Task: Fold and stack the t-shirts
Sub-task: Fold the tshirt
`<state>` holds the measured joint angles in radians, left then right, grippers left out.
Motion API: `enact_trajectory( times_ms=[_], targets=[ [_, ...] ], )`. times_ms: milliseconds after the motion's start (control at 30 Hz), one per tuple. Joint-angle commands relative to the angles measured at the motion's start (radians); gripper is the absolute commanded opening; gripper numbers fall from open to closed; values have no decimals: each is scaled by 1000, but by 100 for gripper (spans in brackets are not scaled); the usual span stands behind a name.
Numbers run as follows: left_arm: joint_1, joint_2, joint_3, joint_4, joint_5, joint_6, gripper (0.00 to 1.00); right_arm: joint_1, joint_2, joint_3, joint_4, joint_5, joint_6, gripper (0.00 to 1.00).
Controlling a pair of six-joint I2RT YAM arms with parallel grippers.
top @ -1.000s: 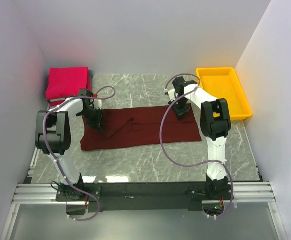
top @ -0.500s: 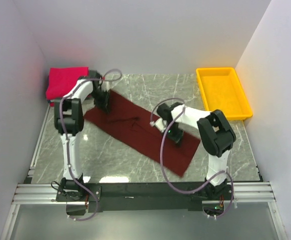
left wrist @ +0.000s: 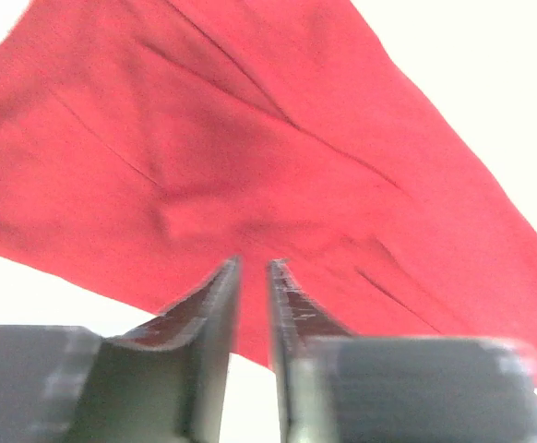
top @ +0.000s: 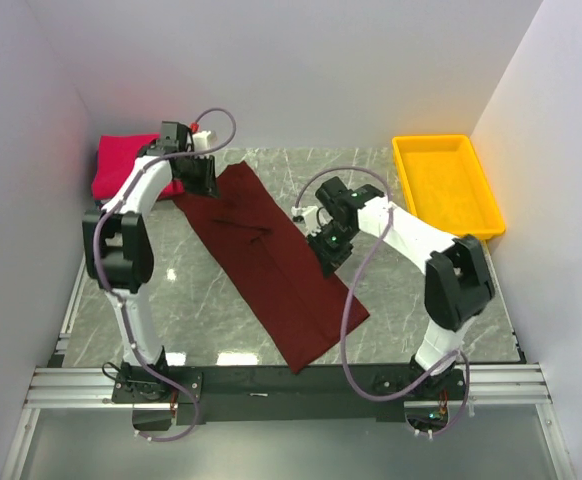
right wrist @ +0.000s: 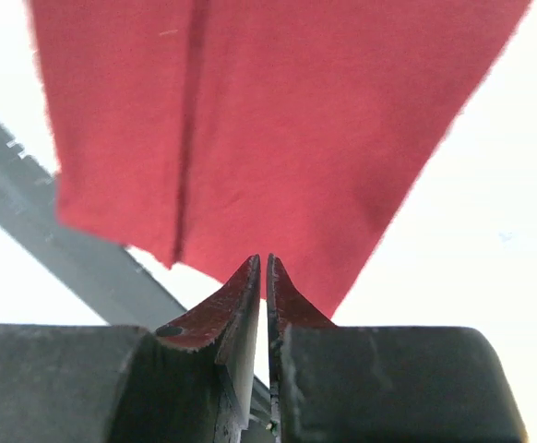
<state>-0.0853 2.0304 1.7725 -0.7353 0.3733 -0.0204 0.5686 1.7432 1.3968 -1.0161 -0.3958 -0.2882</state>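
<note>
The left arm (top: 136,190) stretches far forward from its base, and the left hand (top: 201,174) sits at the far left corner of the shirt (top: 271,270), fingers drawn close above the cloth. The right arm (top: 406,230) bends at the elbow and reaches leftward. The right hand (top: 331,250) points down at the shirt's right edge, fingers almost touching, above the cloth.

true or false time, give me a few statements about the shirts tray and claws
1. The maroon t-shirt lies diagonally on the table. True.
2. The pinkish-red t-shirt sits in the yellow tray. False: the pinkish-red t-shirt lies folded far left, the yellow tray far right.
3. The left claw and right claw each pinch the maroon t-shirt. False: both are above it.
4. The maroon t-shirt is stacked on the pinkish-red one. False: it lies spread on the table.
</note>
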Motion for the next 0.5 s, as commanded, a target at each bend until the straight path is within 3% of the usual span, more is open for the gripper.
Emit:
enact_trajectory(
  times_ms=[0, 200, 467],
  targets=[
    [-28, -39, -116, -1, 47, -85, 20, 4, 108, 24, 53, 52, 38, 13],
    [-41, -22, -217, 30, -5, -125, 13, 5, 234, 30, 70, 32, 69, 11],
    [-53, 137, -122, 20, -83, -112, 12, 65, 250, -88, 86, -64, 106, 10]
  ],
)
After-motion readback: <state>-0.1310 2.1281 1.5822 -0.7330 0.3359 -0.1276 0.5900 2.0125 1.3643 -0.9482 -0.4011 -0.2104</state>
